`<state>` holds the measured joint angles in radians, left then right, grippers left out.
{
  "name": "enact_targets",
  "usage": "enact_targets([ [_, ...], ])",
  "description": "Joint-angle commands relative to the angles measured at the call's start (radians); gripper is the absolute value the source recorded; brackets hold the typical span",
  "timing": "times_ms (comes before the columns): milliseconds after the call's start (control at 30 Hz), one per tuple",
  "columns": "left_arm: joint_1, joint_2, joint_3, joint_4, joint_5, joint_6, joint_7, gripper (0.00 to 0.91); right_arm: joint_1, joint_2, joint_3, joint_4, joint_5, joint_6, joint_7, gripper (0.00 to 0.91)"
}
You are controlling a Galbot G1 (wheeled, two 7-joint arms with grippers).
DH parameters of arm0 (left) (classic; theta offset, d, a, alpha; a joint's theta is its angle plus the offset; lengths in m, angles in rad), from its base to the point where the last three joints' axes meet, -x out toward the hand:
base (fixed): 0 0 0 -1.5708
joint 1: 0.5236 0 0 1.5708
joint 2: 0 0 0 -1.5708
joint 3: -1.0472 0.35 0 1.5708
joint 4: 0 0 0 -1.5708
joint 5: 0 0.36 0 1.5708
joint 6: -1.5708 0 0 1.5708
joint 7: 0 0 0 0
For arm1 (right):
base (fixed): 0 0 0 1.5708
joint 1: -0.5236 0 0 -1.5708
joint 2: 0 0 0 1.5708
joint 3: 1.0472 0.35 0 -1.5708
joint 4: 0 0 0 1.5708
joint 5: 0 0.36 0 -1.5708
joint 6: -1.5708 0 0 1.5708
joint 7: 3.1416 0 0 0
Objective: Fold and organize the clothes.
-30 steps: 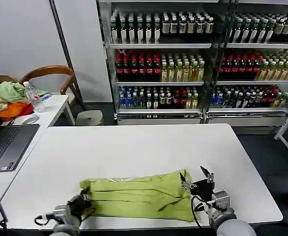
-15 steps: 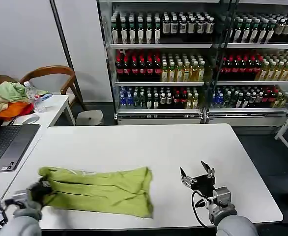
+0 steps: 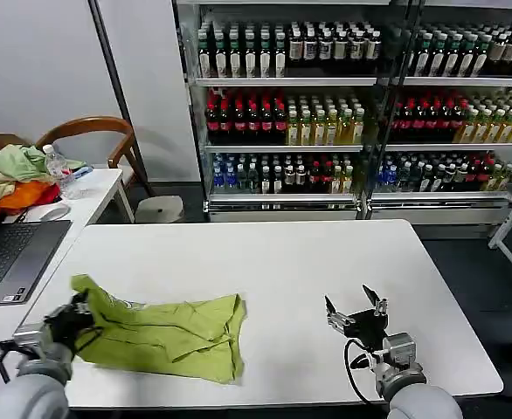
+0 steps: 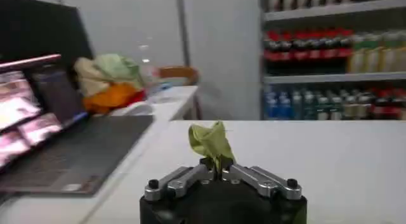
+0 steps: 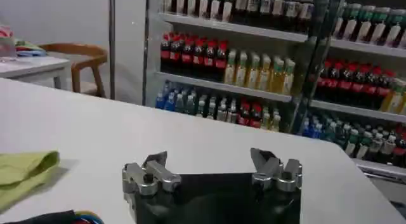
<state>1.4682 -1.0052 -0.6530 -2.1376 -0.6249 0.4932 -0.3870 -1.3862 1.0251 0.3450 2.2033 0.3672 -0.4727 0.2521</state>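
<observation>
Lime yellow-green cotton T-shirt (image 3: pixel 164 330) lying crumpled on white rectangular table (image 3: pixel 265 262), at approx 8 o'clock of tabletop, near front edge, bunched w/ folds, right end doubled under. Left gripper (image 3: pixel 74 316) at shirt's 9 o'clock end, jaws clamped tight on a pinch of the fabric; in left wrist view a tuft of the T-shirt (image 4: pixel 212 143) sticking up between closed fingers (image 4: pixel 181 179) of left gripper (image 4: pixel 217 173). Right gripper (image 3: pixel 356 307) at approx 4 o'clock of tabletop, well apart from shirt, jaws spread wide, holding nothing; same in right wrist view, right gripper (image 5: pixel 212 171) wide apart above bare table, T-shirt edge (image 5: pixel 22 171) off to side. Grey open laptop (image 3: pixel 11 257) at 9 o'clock on side table. Heap of pale green, beige, orange garments (image 3: pixel 11 177) at 10 o'clock. Glass-door drinks fridges (image 3: pixel 352 105) at 12 o'clock behind table.
</observation>
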Motion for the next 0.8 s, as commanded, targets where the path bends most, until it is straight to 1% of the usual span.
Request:
enact_targets([
  [33,-0.022,-0.090,0.259,-0.089,0.110,-0.004,0.047,0.040,-0.005,0.000,0.011,0.003,-0.005,-0.001,0.000,0.907],
  [167,-0.028,-0.114,0.333,-0.066,0.173,-0.024,0.065,0.040,-0.008,0.000,0.024,0.001,-0.004,0.000,0.000,0.907],
  [333,-0.050,-0.135,0.394,-0.033,0.182,-0.028,0.073,0.050,-0.012,0.006,0.024,0.001,-0.010,-0.001,0.000,0.907],
  [367,-0.053,-0.135,0.405,-0.027,0.180,-0.028,0.076,0.040,-0.012,0.007,0.025,0.000,-0.013,-0.001,0.000,0.907],
  [800,-0.090,-0.163,0.454,0.028,0.182,-0.056,0.094,0.050,-0.003,0.004,0.024,-0.010,-0.013,-0.002,0.000,0.907],
])
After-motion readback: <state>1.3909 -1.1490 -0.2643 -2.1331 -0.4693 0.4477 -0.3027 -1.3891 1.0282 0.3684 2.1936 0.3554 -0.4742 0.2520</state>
